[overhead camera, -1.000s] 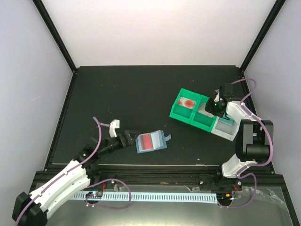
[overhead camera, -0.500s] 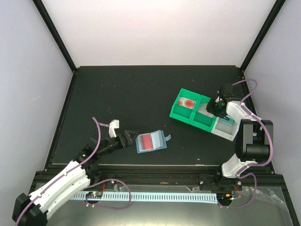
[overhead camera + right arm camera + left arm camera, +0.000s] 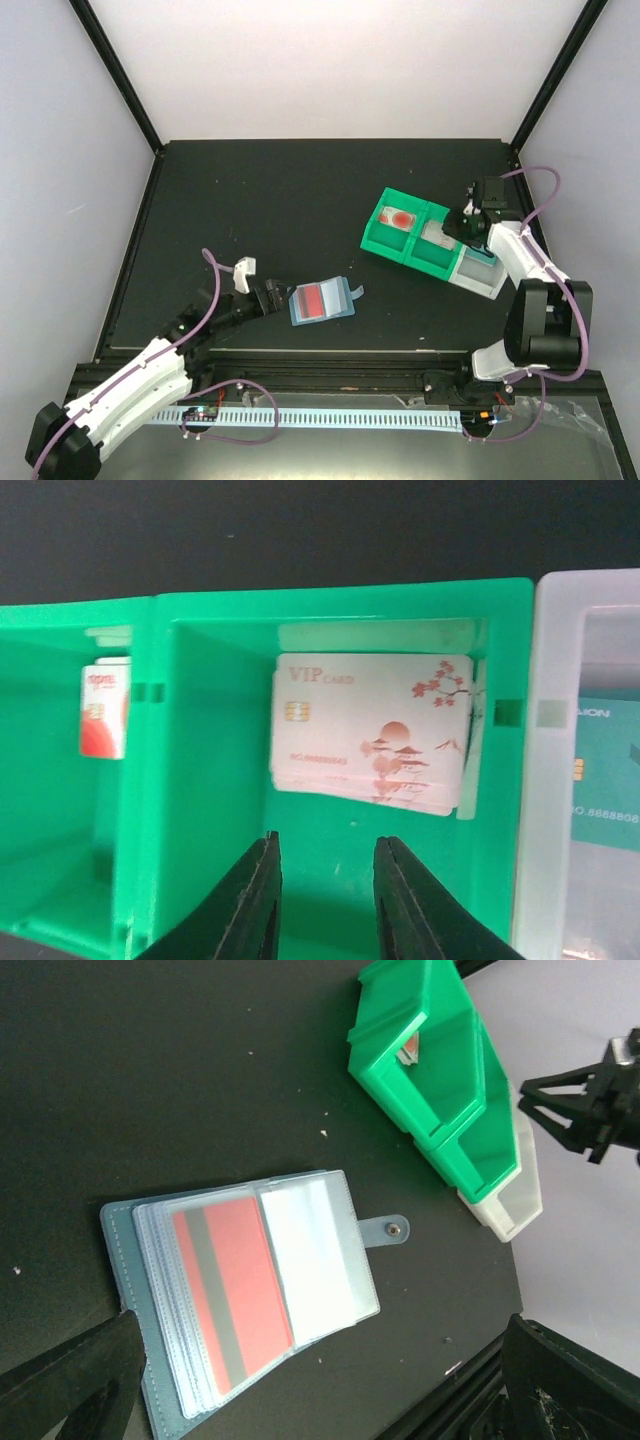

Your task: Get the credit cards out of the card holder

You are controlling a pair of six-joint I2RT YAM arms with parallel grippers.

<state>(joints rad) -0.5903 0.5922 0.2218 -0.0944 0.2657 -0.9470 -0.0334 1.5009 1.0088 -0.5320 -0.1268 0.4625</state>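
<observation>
The light blue card holder (image 3: 322,302) lies open near the table's front, and in the left wrist view (image 3: 120,1230) it holds a red card with a grey stripe (image 3: 235,1285) in a clear pocket. My left gripper (image 3: 268,299) is open and empty just left of the holder, its fingers (image 3: 75,1385) wide apart. My right gripper (image 3: 462,222) hovers open and empty over the green bin (image 3: 385,245). In the right wrist view a stack of whitish-pink cards (image 3: 370,730) lies ahead of the right gripper (image 3: 325,880). A red and white card (image 3: 103,710) leans in the left compartment.
A clear bin (image 3: 482,275) joins the green bin (image 3: 210,780) on its right and holds a teal card (image 3: 605,775). Black frame posts stand at the back corners. A rail runs along the table's near edge.
My right gripper has risen slightly over the bins. My left gripper has edged a little closer to the card holder. The holder has not moved.
</observation>
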